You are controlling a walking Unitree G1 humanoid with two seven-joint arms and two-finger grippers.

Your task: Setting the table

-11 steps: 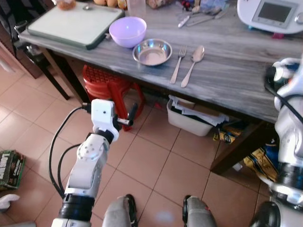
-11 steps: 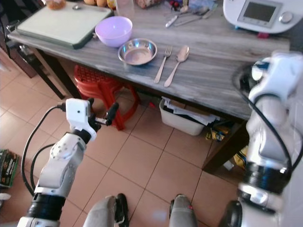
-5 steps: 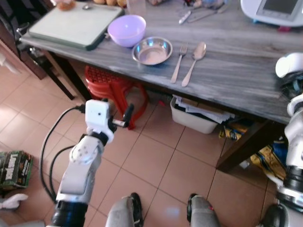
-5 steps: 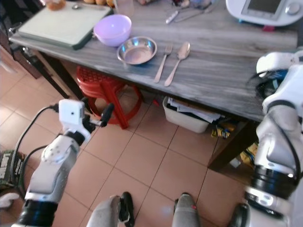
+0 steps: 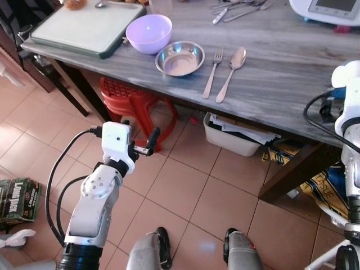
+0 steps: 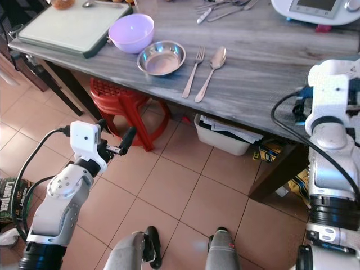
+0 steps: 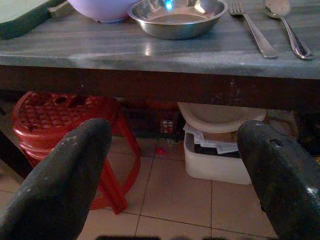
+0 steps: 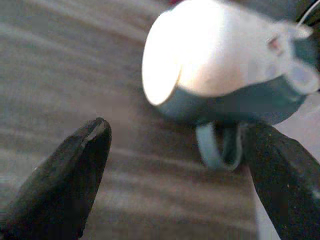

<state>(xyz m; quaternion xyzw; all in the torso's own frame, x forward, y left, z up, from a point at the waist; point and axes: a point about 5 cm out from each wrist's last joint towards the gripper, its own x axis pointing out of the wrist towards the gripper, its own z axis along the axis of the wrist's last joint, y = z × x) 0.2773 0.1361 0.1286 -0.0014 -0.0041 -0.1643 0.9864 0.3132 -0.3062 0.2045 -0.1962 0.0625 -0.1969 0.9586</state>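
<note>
On the grey wooden table stand a purple bowl and a steel bowl, with a fork and a spoon side by side to their right. My left gripper hangs open and empty in front of the table's front edge, pointing at it. Its wrist view shows the steel bowl and the fork. My right arm reaches over the table's right end. The right gripper is open, with a blurred white-and-teal mug just ahead of its fingers.
A pale cutting board lies at the table's far left, with loose cutlery and a white appliance at the back. Under the table stand a red stool and a white bin. A box lies on the tiled floor.
The view has swayed a little. My right forearm has shifted slightly at the table's right end. The left arm keeps its pose, and the tableware has not moved.
</note>
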